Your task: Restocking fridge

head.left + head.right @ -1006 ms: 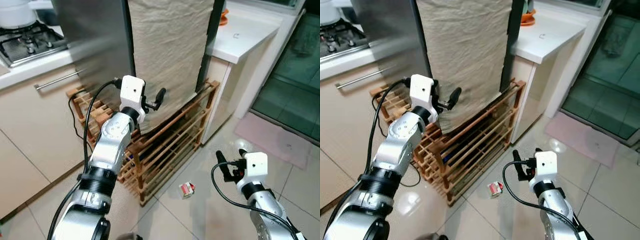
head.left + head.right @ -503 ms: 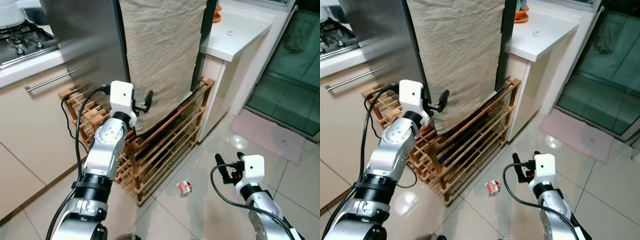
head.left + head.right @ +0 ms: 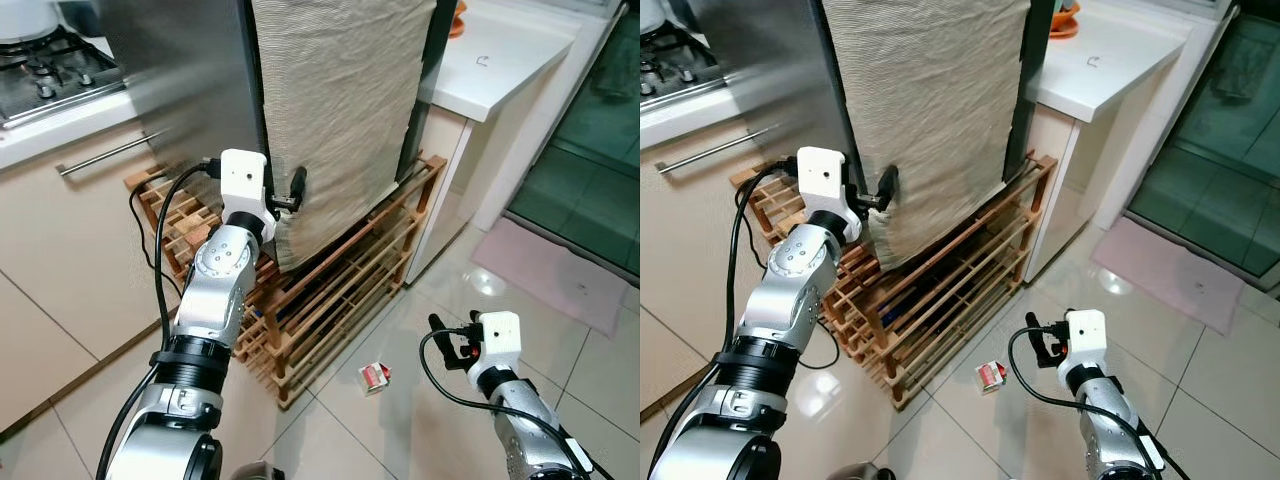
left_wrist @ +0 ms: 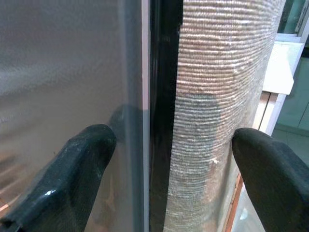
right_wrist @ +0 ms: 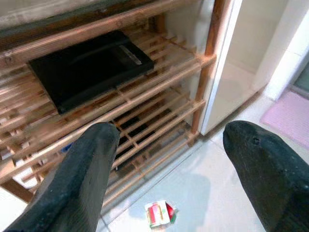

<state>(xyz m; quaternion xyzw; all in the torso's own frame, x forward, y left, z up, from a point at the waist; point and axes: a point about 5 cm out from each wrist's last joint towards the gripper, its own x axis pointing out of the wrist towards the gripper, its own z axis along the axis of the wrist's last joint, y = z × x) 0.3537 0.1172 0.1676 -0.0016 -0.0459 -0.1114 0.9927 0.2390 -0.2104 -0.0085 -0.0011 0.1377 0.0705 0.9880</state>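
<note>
- Reaching up to the fridge, left gripper at the seam where the steel side meets the beige cloth draped over the front.
- Seen from the left wrist: fingers spread wide, one over the steel panel, the other over the ribbed cloth, dark edge strip between them; pinching nothing.
- Hanging low over the tiled floor, right gripper, fingers parted and holding nothing.
- Standing under the fridge, a wooden slatted rack, with a flat black object lying on one shelf.
- Lying on the floor just beside the rack's front corner, a small red-and-white carton, well apart from both grippers.
- Beside the fridge on the robot's right, a white countertop; on its left, a cabinet drawer with a metal handle below a gas hob.
- Past the counter, a pink mat on the tiles.
</note>
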